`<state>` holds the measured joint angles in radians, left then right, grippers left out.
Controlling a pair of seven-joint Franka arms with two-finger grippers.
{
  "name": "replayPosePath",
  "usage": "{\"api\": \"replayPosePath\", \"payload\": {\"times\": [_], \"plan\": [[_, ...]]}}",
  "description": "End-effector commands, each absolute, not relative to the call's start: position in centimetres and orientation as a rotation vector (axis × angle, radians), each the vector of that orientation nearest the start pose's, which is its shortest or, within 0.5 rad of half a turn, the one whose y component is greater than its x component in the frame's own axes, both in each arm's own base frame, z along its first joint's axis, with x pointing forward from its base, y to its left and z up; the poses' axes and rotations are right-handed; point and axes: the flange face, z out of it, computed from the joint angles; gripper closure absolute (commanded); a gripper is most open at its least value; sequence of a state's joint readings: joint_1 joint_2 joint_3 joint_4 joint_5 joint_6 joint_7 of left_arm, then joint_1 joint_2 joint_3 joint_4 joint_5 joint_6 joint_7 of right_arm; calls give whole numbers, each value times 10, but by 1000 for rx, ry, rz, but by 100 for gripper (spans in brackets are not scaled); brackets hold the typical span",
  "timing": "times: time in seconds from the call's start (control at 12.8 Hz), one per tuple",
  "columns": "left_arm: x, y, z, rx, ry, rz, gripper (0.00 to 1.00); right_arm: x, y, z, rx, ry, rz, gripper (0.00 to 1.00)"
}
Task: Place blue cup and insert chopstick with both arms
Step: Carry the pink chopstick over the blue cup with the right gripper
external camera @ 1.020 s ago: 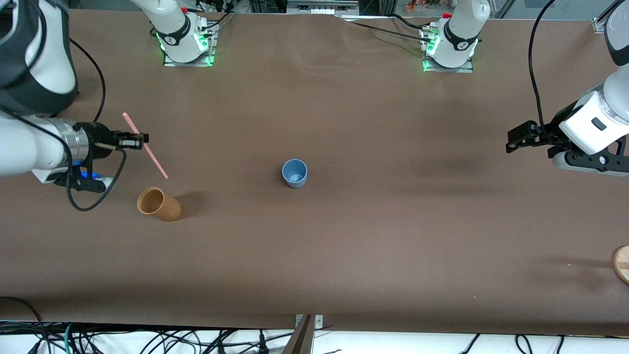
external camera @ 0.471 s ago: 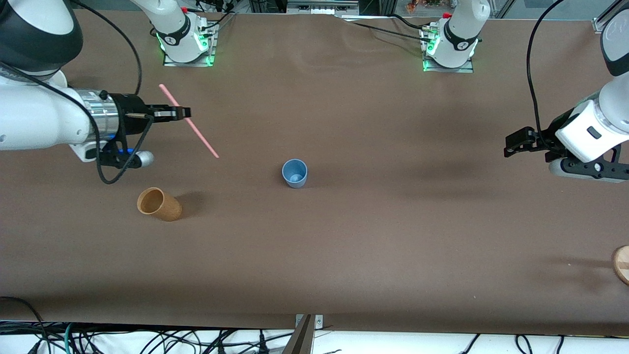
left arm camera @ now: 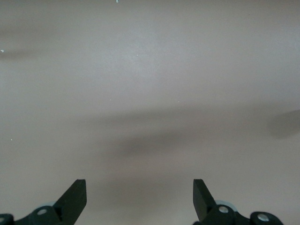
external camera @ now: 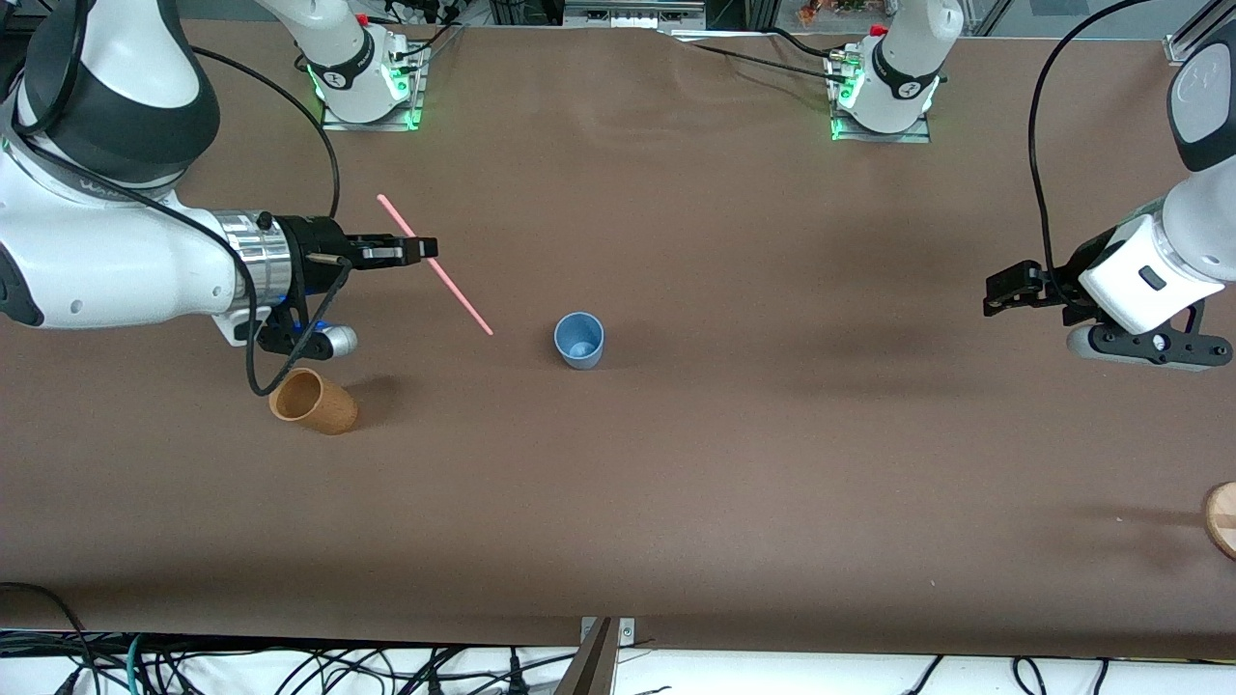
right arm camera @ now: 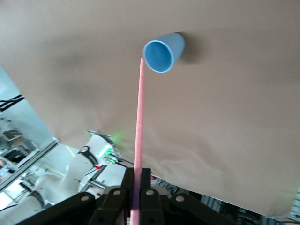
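While clamped, chopstick (external camera: 436, 265) tip nears blue cup (external camera: 579, 340)

2 glossy white robot arms, black joint bands. Right arm (external camera: 106, 261): silver metal wrist ring, black gripper (external camera: 410, 249), black cable looping below, small blue light underneath. Left arm (external camera: 1173, 251): white wrist block, black gripper (external camera: 1004, 288), long black cable. Both bases (external camera: 367, 82) glow green on metal plates, red buttons.
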<state>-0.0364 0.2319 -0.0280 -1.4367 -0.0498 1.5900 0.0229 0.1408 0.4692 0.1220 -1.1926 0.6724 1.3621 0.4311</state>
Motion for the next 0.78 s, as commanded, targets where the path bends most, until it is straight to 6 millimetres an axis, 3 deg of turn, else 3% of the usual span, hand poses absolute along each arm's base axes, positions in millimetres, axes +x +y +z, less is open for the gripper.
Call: {"api": "replayPosePath", "payload": {"times": [0.0, 0.08, 0.24, 0.47, 0.71], "plan": [[625, -43, 561, -3212, 152, 102, 0, 629, 239, 533, -2331, 208, 685, 100], [626, -41, 566, -3210, 148, 85, 0, 634, 242, 528, -2295, 219, 686, 100], [626, -42, 565, -3209, 150, 87, 0, 645, 262, 498, -2211, 261, 709, 100], [627, -41, 565, -3209, 150, 87, 0, 636, 291, 478, -2233, 232, 746, 100], [627, -43, 565, -3210, 152, 88, 0, 614, 287, 414, -2298, 263, 944, 100]]}}
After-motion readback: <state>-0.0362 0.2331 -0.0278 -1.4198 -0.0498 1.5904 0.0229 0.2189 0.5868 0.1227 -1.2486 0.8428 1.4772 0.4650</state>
